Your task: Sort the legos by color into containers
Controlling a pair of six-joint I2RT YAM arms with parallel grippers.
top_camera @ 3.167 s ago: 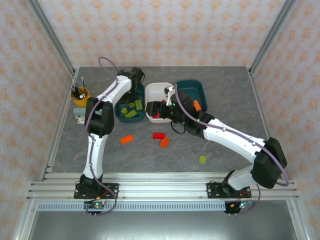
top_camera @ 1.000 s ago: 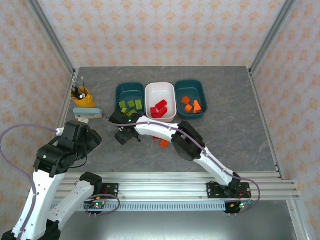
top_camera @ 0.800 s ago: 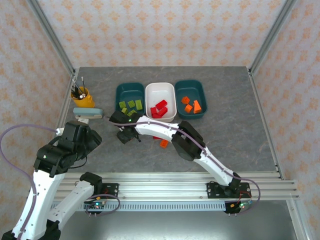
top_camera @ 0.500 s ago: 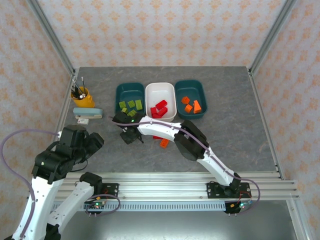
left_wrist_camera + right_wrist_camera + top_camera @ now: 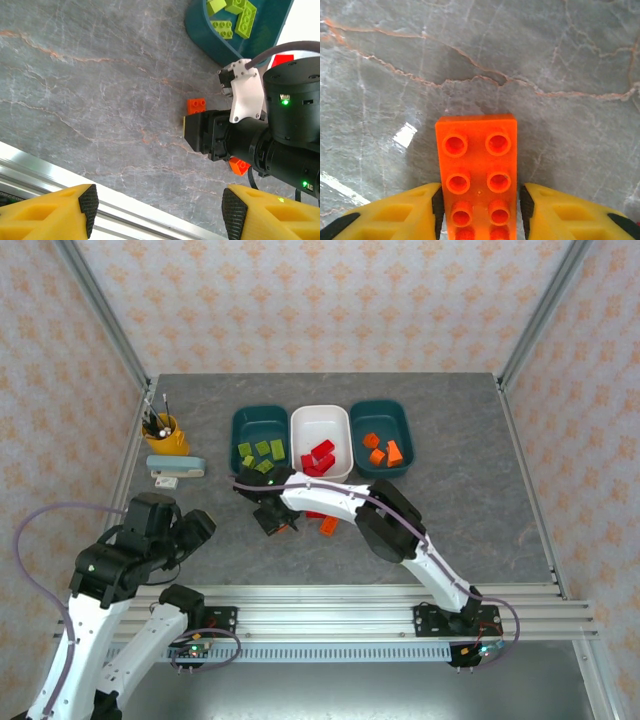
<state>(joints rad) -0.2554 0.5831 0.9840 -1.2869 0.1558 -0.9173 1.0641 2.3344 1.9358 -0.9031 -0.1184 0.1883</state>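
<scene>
Grip comes next: the right gripper [image 5: 480, 202] has yet to close, and its yellow fingers [image 5: 395, 215] stand at both long sides of the orange brick [image 5: 476, 160], which sits studs up at the bottom centre of the right wrist view. Whether the brick is off the table [image 5: 560, 60] yet cannot be told. From above, the gripper sits left of centre in the frame, below the left teal tray [image 5: 236, 440], and it has slid a little toward the lower right from where it was a second ago. That suggests the pick is not yet made and closing on the brick comes next. The brick belongs in the right teal tray [image 5: 380, 404], upper centre-right, where other orange pieces lie, past the white tray [image 5: 320, 420] with the reds.

The left gripper [image 5: 160, 202] hangs open with nothing between its fingers, at the lower left of the top view. Its arm has moved only a little over the last second. Against the earliest frame the difference is larger: then both arms reached over the trays, the left over the greens and the right at the white tray, and this brick lay free on the table. A second orange brick [image 5: 328, 527] lies loose just right of the gripper, so the sort is not finished.
</scene>
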